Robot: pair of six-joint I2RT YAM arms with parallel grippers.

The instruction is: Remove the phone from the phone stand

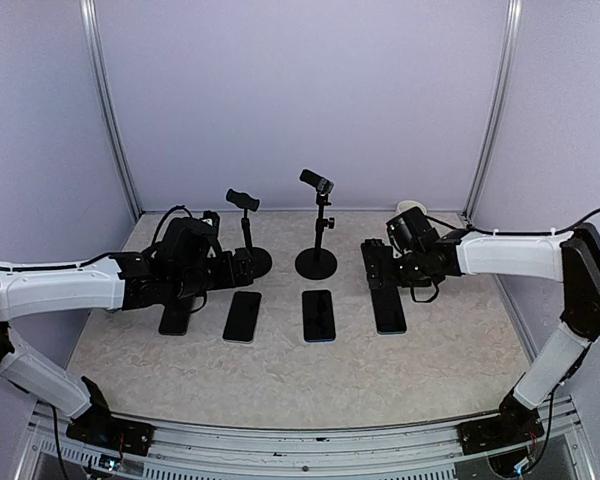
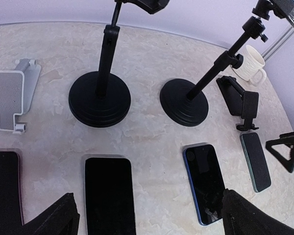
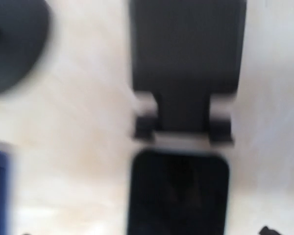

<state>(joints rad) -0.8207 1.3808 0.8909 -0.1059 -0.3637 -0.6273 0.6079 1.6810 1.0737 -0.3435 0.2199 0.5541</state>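
At the left of the table [image 1: 280, 390], the left fingers [image 2: 59, 220] are spread wide with nothing held. They hover high near the leftmost phone [image 2: 5, 191], which lies flat before a bare white stand [image 2: 12, 90]. Next along, a second phone [image 2: 109, 193] and a blue-edged phone [image 2: 206, 181] are laid flat, each in front of a pole stand, the left pole stand [image 2: 99, 100] and the right pole stand [image 2: 184, 103]. Both clamps are seen empty from above.

Farther right, the rightmost phone [image 3: 179, 196] lies flat with its end just beside the lip of the black folding stand [image 3: 186, 73]. That view is blurred, so whether they touch cannot be told. The right fingers [image 2: 284, 149] are held low over this stand, and they are parted wide. A white mug [image 2: 250, 63] stands behind.

No stand is seen carrying a phone, so the removal is judged done or nearly so. The step in hand is probably clearing away. The next move calls for the right arm to be raised straight up and drawn back, without the stand being brushed or the phone nudged.
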